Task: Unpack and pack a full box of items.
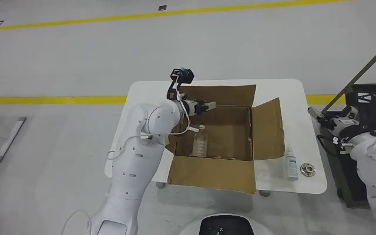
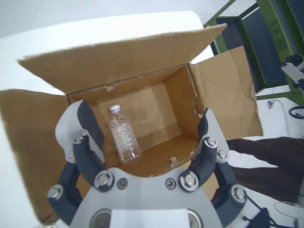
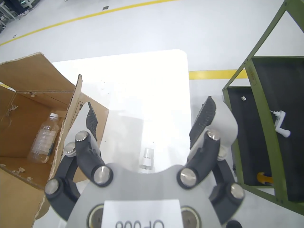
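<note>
An open cardboard box (image 1: 211, 170) stands on the white table (image 1: 282, 94) with its flaps spread out. A clear plastic bottle (image 1: 200, 143) with a white cap lies on the box floor near its left wall. My left gripper (image 2: 146, 122) hangs open above the box's back left part, over the bottle (image 2: 123, 138), holding nothing. My right gripper (image 3: 149, 119) is open and empty just past the table's right edge. A small spray bottle (image 3: 147, 157) sits to the front left of it, to the right of the box (image 3: 35, 96).
The spray bottle (image 1: 291, 163) lies on the table right of the box, with a small round metal part (image 1: 307, 170) beside it near the front right corner. A green cart (image 3: 261, 119) with dark shelves stands past the table's right edge.
</note>
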Available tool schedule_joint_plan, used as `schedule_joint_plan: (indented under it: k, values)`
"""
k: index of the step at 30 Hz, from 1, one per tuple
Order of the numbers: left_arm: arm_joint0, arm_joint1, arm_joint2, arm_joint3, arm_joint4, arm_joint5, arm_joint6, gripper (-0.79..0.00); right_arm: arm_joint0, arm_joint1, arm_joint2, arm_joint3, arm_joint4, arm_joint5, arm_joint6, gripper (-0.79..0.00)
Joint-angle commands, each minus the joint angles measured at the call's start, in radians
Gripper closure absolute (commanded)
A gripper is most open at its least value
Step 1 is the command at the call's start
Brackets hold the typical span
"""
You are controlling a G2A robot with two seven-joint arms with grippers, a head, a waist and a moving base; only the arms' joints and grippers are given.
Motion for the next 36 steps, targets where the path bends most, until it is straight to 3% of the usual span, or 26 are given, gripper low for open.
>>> schedule_joint_plan:
  k: [1, 2, 5, 7, 14, 17, 22, 29, 31, 32, 36]
  values:
    - [0.015, 0.007, -0.013, -0.019, 0.047, -0.013, 0.019, -0.785, -0.002, 0.000, -0.007, 0.002, 0.002, -0.018, -0.005, -0.662]
    - [0.020, 0.010, -0.022, -0.028, 0.069, -0.019, 0.024, -0.785, -0.003, 0.000, -0.010, 0.002, -0.003, -0.020, -0.007, -0.403]
    - [0.044, 0.021, -0.045, -0.057, 0.116, -0.042, 0.029, -0.785, -0.001, 0.000, -0.019, 0.001, -0.015, -0.030, -0.007, -0.139]
    - [0.058, 0.028, -0.066, -0.080, 0.134, -0.050, 0.016, -0.785, 0.000, 0.002, -0.023, 0.000, -0.034, -0.040, 0.008, -0.018]
    - [0.103, 0.046, -0.137, -0.155, 0.182, -0.023, -0.020, -0.785, 0.017, 0.017, -0.041, -0.008, -0.179, -0.113, 0.162, 0.000]
    - [0.117, 0.049, -0.154, -0.171, 0.237, 0.030, 0.007, -0.785, 0.011, 0.023, -0.067, -0.018, -0.269, -0.151, 0.228, 0.000]
    - [0.121, 0.050, -0.153, -0.178, 0.256, 0.040, 0.011, -0.785, 0.011, 0.025, -0.091, -0.017, -0.338, -0.121, 0.340, 0.000]
    - [0.121, 0.050, -0.153, -0.178, 0.256, 0.040, 0.011, -0.785, 0.012, 0.024, -0.091, -0.017, -0.335, -0.102, 0.347, 0.000]
    - [0.121, 0.050, -0.153, -0.178, 0.256, 0.040, 0.011, -0.785, 0.012, 0.024, -0.091, -0.017, -0.335, -0.102, 0.347, -0.055]
    - [0.121, 0.050, -0.153, -0.178, 0.256, 0.040, 0.011, -0.785, 0.012, 0.024, -0.091, -0.017, -0.335, -0.102, 0.347, 0.000]
    - [0.121, 0.050, -0.153, -0.178, 0.256, 0.040, 0.011, -0.785, -0.002, 0.023, -0.124, 0.019, -0.365, -0.103, 0.354, 0.000]
